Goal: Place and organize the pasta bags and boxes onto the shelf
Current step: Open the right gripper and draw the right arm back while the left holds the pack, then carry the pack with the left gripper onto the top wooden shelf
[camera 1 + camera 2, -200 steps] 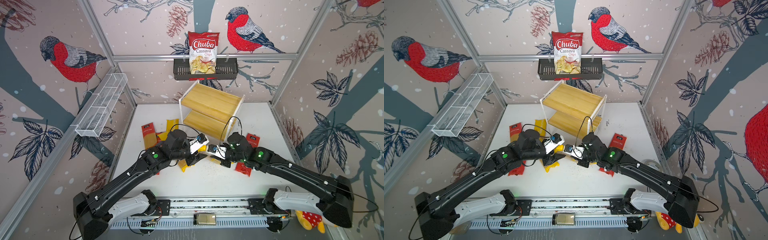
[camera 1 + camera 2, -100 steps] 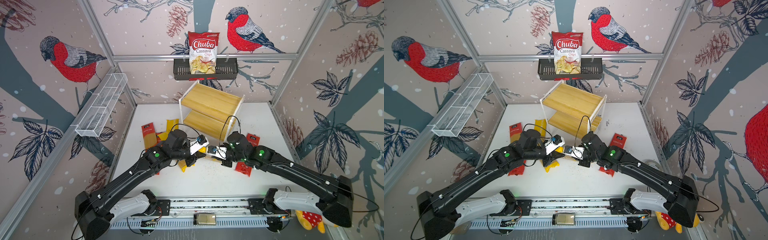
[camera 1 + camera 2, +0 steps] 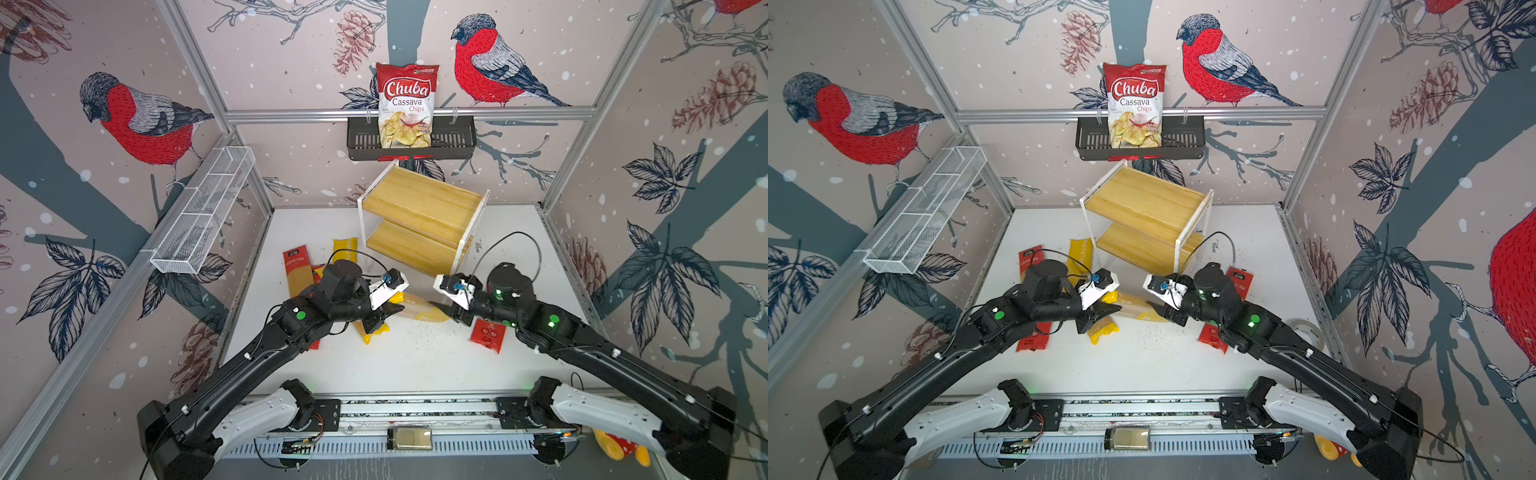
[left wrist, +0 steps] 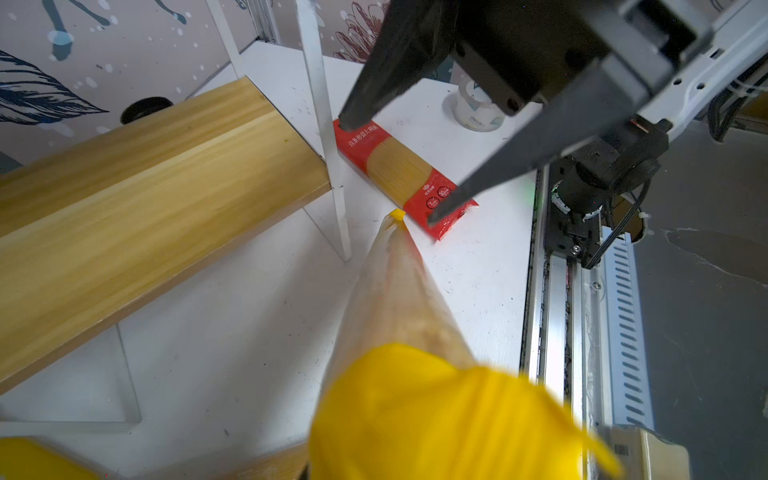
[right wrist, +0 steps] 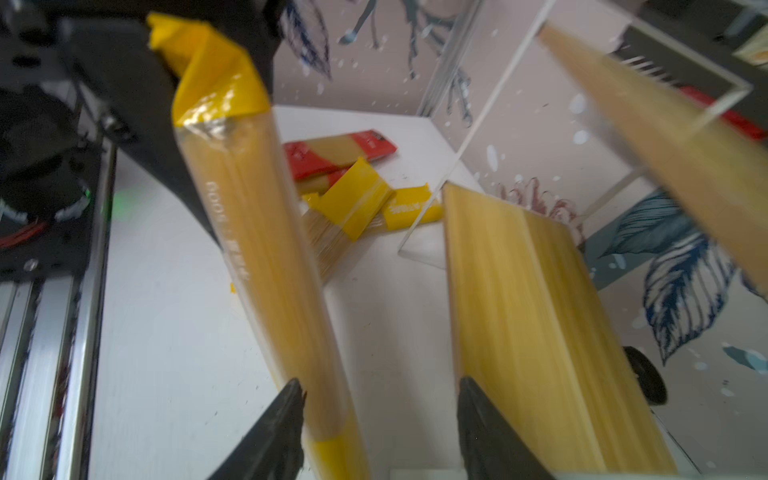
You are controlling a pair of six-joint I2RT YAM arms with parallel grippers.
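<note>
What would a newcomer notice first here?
Two grippers meet mid-table on one yellow pasta bag: the left gripper clamps one end, the right gripper stands open around the other. Behind stand the bare wooden shelf and a Chuba chips bag in a black wall basket.

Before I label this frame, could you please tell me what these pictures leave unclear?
- Left wrist view: the long yellow spaghetti bag's blurred end hides the jaws of the left gripper.
- Top views: the left arm covers most of a flat red spaghetti pack.
- Top views: the light wooden shelf's upper board hides the lower board's back.
</note>
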